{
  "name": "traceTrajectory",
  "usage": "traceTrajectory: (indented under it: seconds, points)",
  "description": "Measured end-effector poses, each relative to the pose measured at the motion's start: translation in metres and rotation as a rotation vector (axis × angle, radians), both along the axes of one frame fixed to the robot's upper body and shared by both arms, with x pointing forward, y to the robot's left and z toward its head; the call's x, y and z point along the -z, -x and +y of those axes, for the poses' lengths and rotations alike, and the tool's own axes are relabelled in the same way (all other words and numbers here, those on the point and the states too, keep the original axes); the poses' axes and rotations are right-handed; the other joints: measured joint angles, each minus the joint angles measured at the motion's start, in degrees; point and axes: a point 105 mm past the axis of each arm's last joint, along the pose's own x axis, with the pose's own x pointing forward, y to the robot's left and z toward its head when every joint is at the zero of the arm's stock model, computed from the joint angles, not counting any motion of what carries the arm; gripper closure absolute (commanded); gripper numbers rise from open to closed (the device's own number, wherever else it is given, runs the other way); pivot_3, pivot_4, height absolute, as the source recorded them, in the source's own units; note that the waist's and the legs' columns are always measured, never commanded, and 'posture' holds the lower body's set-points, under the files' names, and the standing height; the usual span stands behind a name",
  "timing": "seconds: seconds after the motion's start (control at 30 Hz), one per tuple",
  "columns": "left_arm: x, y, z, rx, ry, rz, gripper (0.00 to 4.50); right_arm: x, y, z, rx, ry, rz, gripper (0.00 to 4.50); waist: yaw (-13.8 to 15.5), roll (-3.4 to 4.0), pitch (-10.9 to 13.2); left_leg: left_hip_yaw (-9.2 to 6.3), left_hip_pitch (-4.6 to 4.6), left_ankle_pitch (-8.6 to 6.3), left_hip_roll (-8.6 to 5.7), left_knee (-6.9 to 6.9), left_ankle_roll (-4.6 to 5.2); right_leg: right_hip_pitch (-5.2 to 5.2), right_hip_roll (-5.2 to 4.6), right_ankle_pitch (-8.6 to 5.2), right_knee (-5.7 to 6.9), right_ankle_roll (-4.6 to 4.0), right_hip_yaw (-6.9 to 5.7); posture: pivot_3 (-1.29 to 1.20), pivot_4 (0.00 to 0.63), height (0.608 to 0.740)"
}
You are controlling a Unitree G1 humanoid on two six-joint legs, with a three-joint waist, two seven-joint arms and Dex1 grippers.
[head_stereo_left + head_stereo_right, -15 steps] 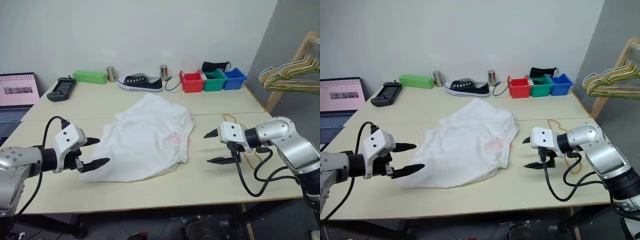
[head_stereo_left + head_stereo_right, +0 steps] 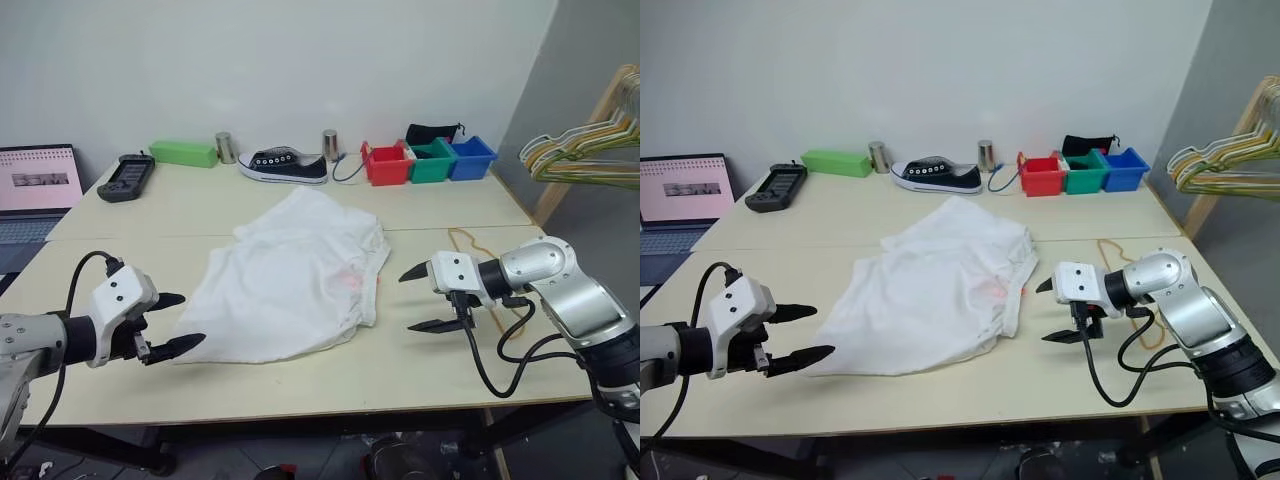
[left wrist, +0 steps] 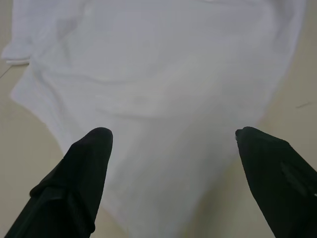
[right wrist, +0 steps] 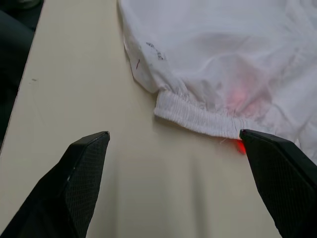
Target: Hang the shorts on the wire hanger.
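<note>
1. On the surface (image 2: 300, 385) in front of me the shorts (image 2: 290, 280) lie spread flat, waistband toward my right side, with nothing holding them.
2. My left tool (image 2: 170, 322) hovers just off the shorts' left corner, jaws spread wide and empty. My right tool (image 2: 423, 298) hangs off the waistband side, apart from the cloth, also wide open and empty.
3. The wire hanger (image 2: 478, 262) lies flat on the surface behind my right arm, mostly hidden by it; I see its yellow wire looping out either side of the wrist.
4. I judge this to be the approach before the first grasp: neither cloth nor hanger is taken yet.
5. Next I would bring one tool down onto an edge of the shorts, probably the waistband, and pinch thin cloth without dragging it. The hanger then needs lifting off the flat surface, which looks fiddly for so thin a wire.
6. The right wrist view gives me the gathered elastic waistband (image 4: 198, 118) and the pink-red mark (image 4: 237, 94) up close. The head views merely hint at them, yet they alone show the hanger.
</note>
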Motion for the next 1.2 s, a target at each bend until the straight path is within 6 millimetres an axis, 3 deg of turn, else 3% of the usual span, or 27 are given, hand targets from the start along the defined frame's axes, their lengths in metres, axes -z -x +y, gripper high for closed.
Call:
traceTrajectory:
  seconds: [0.27,0.37,0.53,0.9,1.03,1.13,1.2]
  points:
    - [0.001,0.010,0.010,-0.037,-0.010,0.013,0.27,0.001,-0.002,0.012,-0.026,-0.003,-0.016,0.04,2.0,0.00,0.0,0.00,0.09,0.00,0.00,0.01,-0.01,-0.11,-0.02,-0.01,-0.02,-0.02,-0.03,-0.06,0.011,0.740]
    - [0.007,0.012,0.007,-0.010,-0.023,0.017,0.27,0.016,-0.002,0.026,-0.059,0.005,-0.013,0.04,2.1,-0.01,0.0,-0.01,0.15,0.00,0.01,0.00,-0.01,-0.09,-0.02,-0.01,-0.02,-0.04,-0.06,-0.07,0.011,0.740]
    - [0.034,0.015,0.003,0.062,-0.080,0.050,0.27,0.045,-0.003,0.040,-0.109,0.061,-0.026,0.04,2.2,0.00,0.0,0.02,0.14,0.00,-0.02,0.01,0.00,-0.05,-0.02,0.00,-0.01,-0.02,-0.04,-0.07,0.007,0.740]
    - [0.082,-0.015,-0.005,0.126,-0.088,0.044,0.27,0.067,-0.022,0.056,-0.091,0.117,-0.091,0.04,2.1,-0.06,-0.1,-0.04,0.12,0.01,-0.01,0.01,0.00,0.15,0.05,0.27,0.05,0.41,-0.07,-0.10,0.000,0.740]
    - [0.082,-0.027,-0.004,0.141,-0.116,0.009,0.27,0.075,-0.027,0.057,-0.081,0.139,-0.092,0.04,2.1,-0.05,-0.1,-0.05,0.12,0.01,-0.03,0.01,0.00,0.17,0.06,0.28,0.05,0.44,-0.07,-0.11,0.000,0.740]
    - [0.083,-0.034,-0.002,0.147,-0.136,-0.003,0.24,0.077,-0.031,0.059,-0.076,0.140,-0.098,0.59,2.0,0.02,-0.2,-0.05,0.26,0.01,-0.03,0.02,0.01,0.25,0.07,0.34,0.05,0.45,-0.04,-0.11,0.000,0.740]
    - [0.086,-0.036,-0.001,0.165,-0.157,-0.014,0.76,0.080,-0.032,0.059,-0.072,0.146,-0.093,1.13,1.9,0.06,-0.3,-0.03,0.60,0.01,-0.03,0.01,0.00,0.34,0.07,0.30,0.04,0.37,0.00,-0.11,0.000,0.740]
